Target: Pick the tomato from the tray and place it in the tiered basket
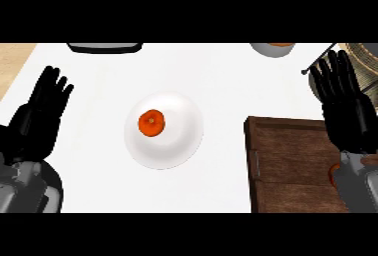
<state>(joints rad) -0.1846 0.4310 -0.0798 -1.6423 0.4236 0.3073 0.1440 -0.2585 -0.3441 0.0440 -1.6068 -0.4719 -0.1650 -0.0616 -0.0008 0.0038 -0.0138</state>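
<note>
1. My left hand (40,112), at the left: fingers straight, spread, holding nothing.
2. Right hand (343,107) same deal, over the tray's (288,150) far edge.
3. Tomato (333,175) peeks out on the tray, mostly hidden beside my right forearm (362,187).

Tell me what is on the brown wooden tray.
On the brown wooden tray only a sliver of an orange-red thing shows; the grey right forearm covers the rest. The open black right hand hangs over the tray's far right part.
</note>
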